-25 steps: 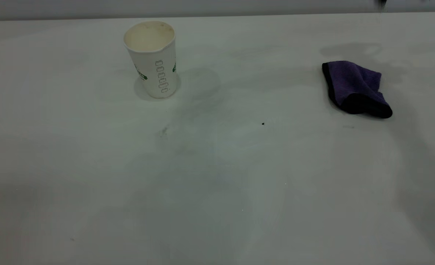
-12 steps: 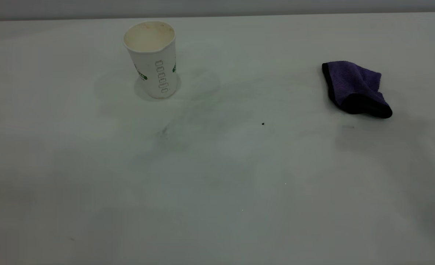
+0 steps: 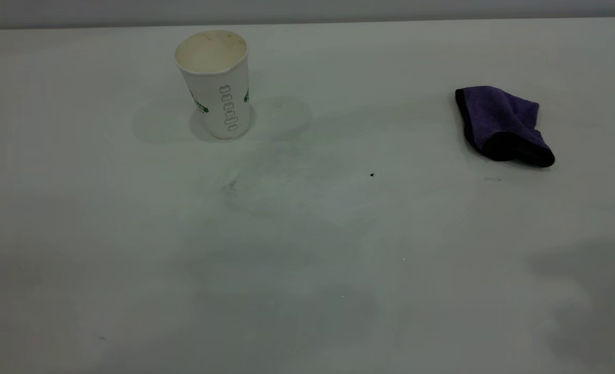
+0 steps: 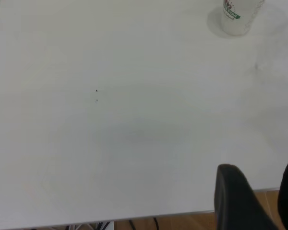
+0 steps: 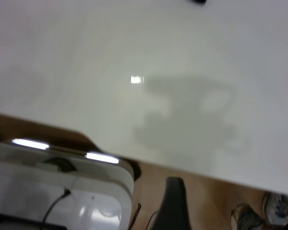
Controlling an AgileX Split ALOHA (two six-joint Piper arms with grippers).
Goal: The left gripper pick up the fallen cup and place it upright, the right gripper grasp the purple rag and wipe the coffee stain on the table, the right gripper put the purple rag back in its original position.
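Standing upright, cup [image 3: 213, 83]; purple rag [image 3: 502, 124] well apart

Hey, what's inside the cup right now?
The cup stands upright on the table. Through its open mouth the exterior view shows a cream inner wall with faint brownish marks near the rim. The bottom is hidden by the near wall, so any leftover liquid cannot be seen.

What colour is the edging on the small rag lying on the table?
Black edging on the small purple terry rag, clearest in the exterior view.
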